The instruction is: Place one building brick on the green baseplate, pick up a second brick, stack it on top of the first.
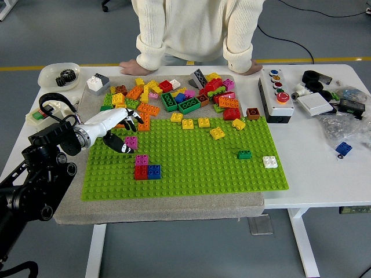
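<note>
While the left robot hand [119, 124] hovers at the left edge of the baseplate [191, 168], its fingers look loosely spread, with the dark fingertips just beside a magenta brick [131, 142]; whether they touch or pinch it I cannot tell. That brick sits on the plate's upper left, with a small stack [147, 168] of magenta, red and blue bricks below it. To do this step well, I judge the fingers should close on the brick's two side faces, lift straight up off the studs, and set it down square to the stud grid before pressing. The loose pile [174, 95] along the top of the plate crowds the hand from above, so the orange bricks [144, 120] next to the knuckles could get nudged. A person leans both hands on the counter [313, 162] at the top of the frame. A button box [277, 95] stands at the upper right, well apart. The right arm is out of view.
</note>
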Robot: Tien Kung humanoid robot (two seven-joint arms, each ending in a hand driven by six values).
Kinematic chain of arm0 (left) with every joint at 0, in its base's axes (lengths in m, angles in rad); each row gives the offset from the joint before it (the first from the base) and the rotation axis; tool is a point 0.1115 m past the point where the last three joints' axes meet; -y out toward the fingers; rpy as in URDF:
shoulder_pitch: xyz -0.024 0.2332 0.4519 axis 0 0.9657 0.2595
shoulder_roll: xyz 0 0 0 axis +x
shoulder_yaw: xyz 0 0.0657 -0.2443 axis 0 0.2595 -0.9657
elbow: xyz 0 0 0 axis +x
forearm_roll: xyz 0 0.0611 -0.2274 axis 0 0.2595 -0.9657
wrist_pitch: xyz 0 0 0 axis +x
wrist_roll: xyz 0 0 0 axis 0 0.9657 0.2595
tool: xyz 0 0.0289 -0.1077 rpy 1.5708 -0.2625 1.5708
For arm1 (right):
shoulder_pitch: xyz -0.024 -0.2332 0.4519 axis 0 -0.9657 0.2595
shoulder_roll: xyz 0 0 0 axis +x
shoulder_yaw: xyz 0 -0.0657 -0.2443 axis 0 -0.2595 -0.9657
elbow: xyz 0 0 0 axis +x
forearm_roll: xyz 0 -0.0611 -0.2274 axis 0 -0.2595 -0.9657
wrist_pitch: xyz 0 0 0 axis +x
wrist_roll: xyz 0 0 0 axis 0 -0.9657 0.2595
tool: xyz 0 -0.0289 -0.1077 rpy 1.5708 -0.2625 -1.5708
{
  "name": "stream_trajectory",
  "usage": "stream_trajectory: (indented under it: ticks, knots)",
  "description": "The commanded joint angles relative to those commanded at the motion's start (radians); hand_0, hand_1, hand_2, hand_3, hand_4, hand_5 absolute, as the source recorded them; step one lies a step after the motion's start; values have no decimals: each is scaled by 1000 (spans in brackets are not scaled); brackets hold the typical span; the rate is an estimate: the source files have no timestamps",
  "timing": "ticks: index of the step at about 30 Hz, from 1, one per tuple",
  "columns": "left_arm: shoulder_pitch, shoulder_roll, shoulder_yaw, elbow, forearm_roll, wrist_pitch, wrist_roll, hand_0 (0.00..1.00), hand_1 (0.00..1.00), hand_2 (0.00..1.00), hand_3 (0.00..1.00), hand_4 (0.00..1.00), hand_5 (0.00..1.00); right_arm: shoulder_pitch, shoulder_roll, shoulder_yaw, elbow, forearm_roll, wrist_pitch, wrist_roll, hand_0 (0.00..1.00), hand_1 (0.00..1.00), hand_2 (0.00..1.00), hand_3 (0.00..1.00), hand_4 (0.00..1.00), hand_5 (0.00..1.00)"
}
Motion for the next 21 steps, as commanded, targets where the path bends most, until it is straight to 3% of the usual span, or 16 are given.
stream_trajectory:
  ticks: [17, 18, 21]
  knots:
    - [-12, 16, 28, 50, 0, 53, -37, 706, 641, 589, 705, 998, 2, 0, 1, -4, 0, -1, 1, 2, 740, 642, 711, 593, 831, 408]
    - [-12, 17, 29, 52, 0, 55, -38, 704, 639, 577, 648, 998, 2, -1, 1, -3, 0, -1, 1, 2, 741, 642, 711, 594, 832, 408]
    - [-12, 18, 35, 58, 0, 58, -40, 704, 639, 577, 648, 998, 2, -1, 1, -4, 0, -1, 1, 2, 741, 642, 711, 594, 832, 408]
